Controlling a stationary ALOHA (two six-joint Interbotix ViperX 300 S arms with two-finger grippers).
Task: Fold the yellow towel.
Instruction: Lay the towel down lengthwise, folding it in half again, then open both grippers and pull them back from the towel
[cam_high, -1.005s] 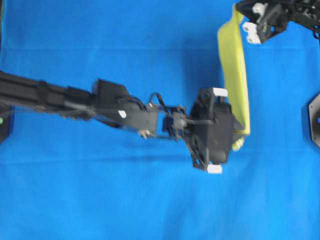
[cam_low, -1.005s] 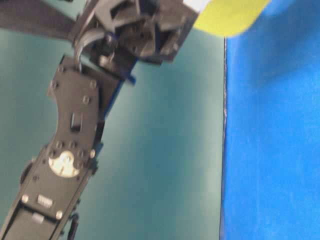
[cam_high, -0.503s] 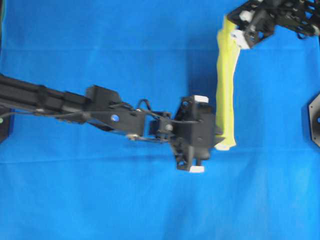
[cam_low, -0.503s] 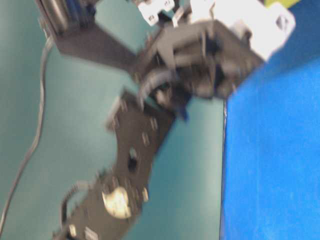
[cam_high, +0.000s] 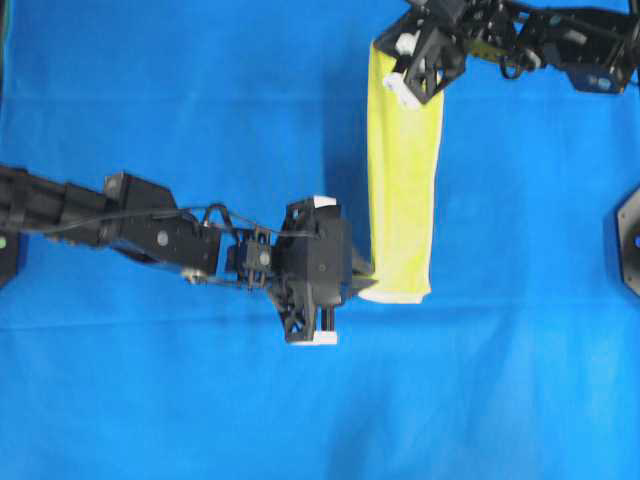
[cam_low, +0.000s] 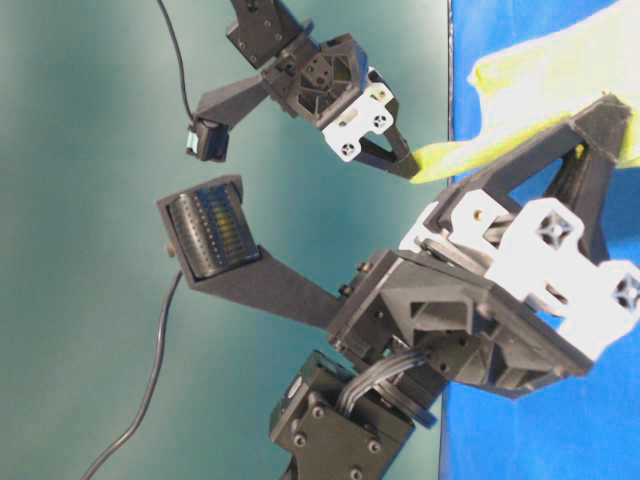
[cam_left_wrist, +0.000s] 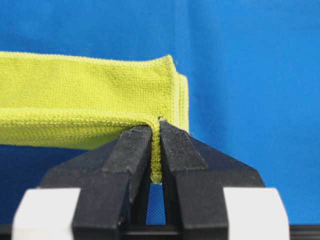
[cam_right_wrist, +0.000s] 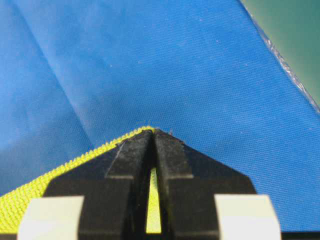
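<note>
The yellow towel (cam_high: 405, 190) is doubled into a long strip stretched between my two grippers over the blue table cover. My left gripper (cam_high: 365, 285) pinches its near left corner. In the left wrist view that gripper (cam_left_wrist: 155, 127) is shut on the hem, with the towel (cam_left_wrist: 90, 95) running off to the left. My right gripper (cam_high: 392, 68) holds the far end. In the right wrist view the jaws (cam_right_wrist: 152, 135) are shut, with towel (cam_right_wrist: 30, 197) edge showing between and beside them. At table level the towel (cam_low: 560, 75) spans from the right gripper (cam_low: 410, 165) to the left gripper (cam_low: 600, 115).
A blue cloth (cam_high: 200, 400) covers the whole table. A black arm base (cam_high: 628, 240) sits at the right edge and another at the left edge (cam_high: 8, 250). The table's edge (cam_low: 447, 100) meets a teal backdrop, where a loose cable (cam_low: 150, 380) hangs.
Both grippers have carried the towel leftward across the table. The strip, narrow and twisted half a second ago, now shows broader and flatter.
</note>
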